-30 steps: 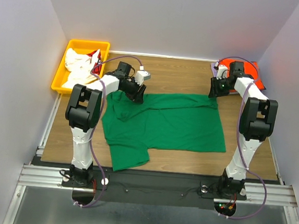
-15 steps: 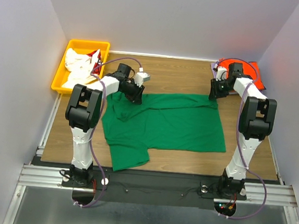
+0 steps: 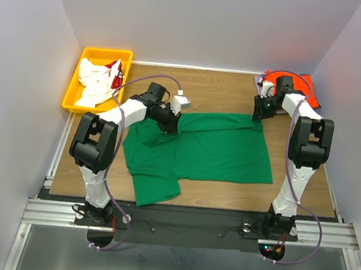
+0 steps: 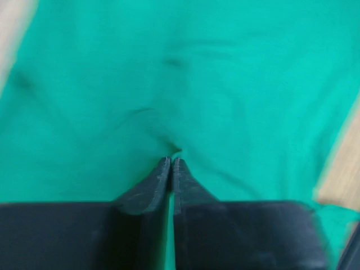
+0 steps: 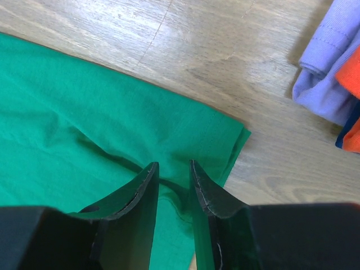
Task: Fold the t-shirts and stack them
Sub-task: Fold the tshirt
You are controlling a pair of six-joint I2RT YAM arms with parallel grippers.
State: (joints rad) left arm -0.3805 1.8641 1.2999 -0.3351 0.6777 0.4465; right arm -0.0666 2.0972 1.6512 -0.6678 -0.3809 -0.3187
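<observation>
The green t-shirt [image 3: 210, 153] lies spread on the wooden worktop [image 3: 222, 88], its far-left part rumpled under the left arm and one sleeve reaching toward the near edge. The left pincer [image 4: 170, 162] is down on that rumpled part. In the left wrist view its fingers are pressed together with only a sliver of green between them, pinching a small pucker of the cloth, and creases run out from the tips. That view is blurred, so the weave and the exact fold in the grip are hard to make out. From above, the wrist hides the contact itself.

The right pincer [image 5: 173, 166] is at the shirt's far-right corner. Its fingers stand narrowly apart, astride a raised ridge of green cloth just inside the hem, and a dark crease leads into the gap. The lower part of both fingers is cut off by the pincer's black body.

Beyond that corner, apart from the green cloth, lies a folded lavender t-shirt [image 5: 329, 62] with an orange t-shirt [image 5: 349, 73] on top. Both are cut off by the right wrist frame's edge, and a dark blue strip shows under the orange. In the overhead view the right arm covers part of this stack.

At the far left a yellow bin [image 3: 72, 94] holds bunched white t-shirts [image 3: 95, 83] with red. How many there are cannot be told.
</observation>
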